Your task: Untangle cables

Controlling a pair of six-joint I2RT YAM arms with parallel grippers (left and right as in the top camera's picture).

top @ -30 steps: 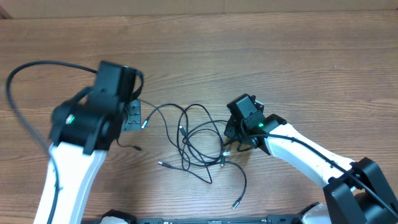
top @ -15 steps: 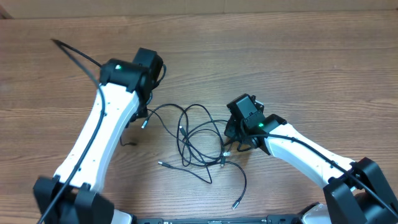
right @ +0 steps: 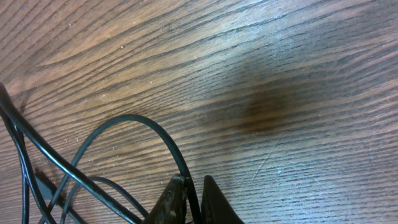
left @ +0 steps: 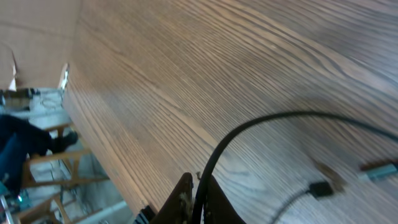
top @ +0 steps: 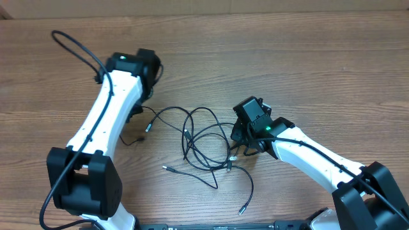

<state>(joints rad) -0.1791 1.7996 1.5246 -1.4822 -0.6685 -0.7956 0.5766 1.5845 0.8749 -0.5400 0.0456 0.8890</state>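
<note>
Left gripper (left: 198, 190) lowered — left cable's loose end shifted

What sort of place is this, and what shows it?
Likely a robotics lab or workshop: a white left arm and right arm over a wooden table with tangled black cables; wooden furniture stands beyond its edge.

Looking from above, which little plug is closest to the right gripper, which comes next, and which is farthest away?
1. The silvery plug: right beside the right gripper, just to its left.
2. The bottom plug: lower in the picture, lying on its own.
3. The leftmost plug: far over on the left side.
</note>
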